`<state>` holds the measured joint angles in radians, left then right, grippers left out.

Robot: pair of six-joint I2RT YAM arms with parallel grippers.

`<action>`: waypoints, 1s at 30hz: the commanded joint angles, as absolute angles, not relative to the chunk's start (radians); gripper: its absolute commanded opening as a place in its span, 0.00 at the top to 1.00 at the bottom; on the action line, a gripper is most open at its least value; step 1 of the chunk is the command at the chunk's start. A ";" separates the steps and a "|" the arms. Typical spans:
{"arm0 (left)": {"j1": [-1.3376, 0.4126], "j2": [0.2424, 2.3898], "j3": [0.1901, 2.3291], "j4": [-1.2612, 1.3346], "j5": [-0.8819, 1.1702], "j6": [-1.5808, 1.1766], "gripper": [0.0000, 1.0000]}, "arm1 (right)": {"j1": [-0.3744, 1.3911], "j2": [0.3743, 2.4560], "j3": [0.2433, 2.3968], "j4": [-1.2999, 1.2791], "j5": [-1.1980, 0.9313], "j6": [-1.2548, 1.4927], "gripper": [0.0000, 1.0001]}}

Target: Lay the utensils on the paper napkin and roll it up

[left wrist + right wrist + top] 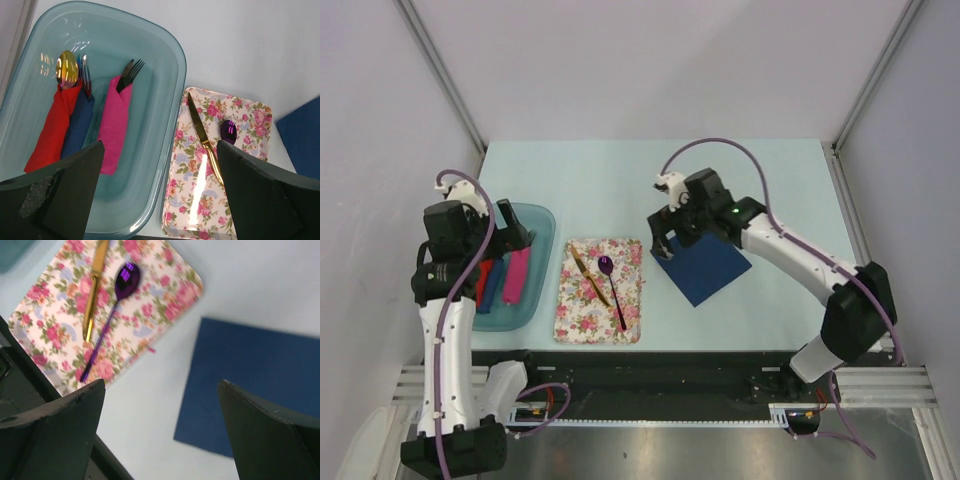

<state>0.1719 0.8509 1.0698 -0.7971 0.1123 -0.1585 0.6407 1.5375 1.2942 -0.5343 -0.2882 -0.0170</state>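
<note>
The purple spoon (612,290) and the gold-orange utensil (590,272) both lie on the floral mat (575,322), near the front edge of the table (620,180). The spoon's long axis runs nearly front to back, with its bowl at the far end and its thin dark handle reaching toward the arm bases, slanting slightly right. The gold piece lies just left of it, more tilted, with its tapered tip pointing far-left and its near end closing in on the spoon's handle; I cannot tell whether they touch. The navy paper napkin (708,270) lies flat on the table to the right of the mat, apart from it, turned so one corner points at the bases. The right gripper (670,240) hangs over the napkin's far-left edge with its jaws spread wide, grasping nothing. The left gripper (513,232) is likewise wide apart and empty, above the teal bin (542,222) holding red, blue and pink rolled bundles
</note>
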 commanded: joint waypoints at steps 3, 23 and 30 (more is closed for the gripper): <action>0.293 0.920 1.134 -0.827 0.285 -0.173 0.00 | 0.843 1.770 1.529 -0.483 -0.150 -0.005 0.00; 0.414 0.971 1.129 -0.802 0.328 -0.209 0.01 | 1.060 2.278 2.020 -0.638 -0.046 0.026 0.54; 0.416 0.974 1.131 -0.799 0.325 -0.212 0.00 | 1.066 2.322 2.016 -0.629 -0.026 0.037 0.56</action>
<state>0.4046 0.9882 1.0966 -0.8253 0.3187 -0.1875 1.0550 2.2997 1.9732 -0.6331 -0.0574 0.0277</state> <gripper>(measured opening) 0.996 0.450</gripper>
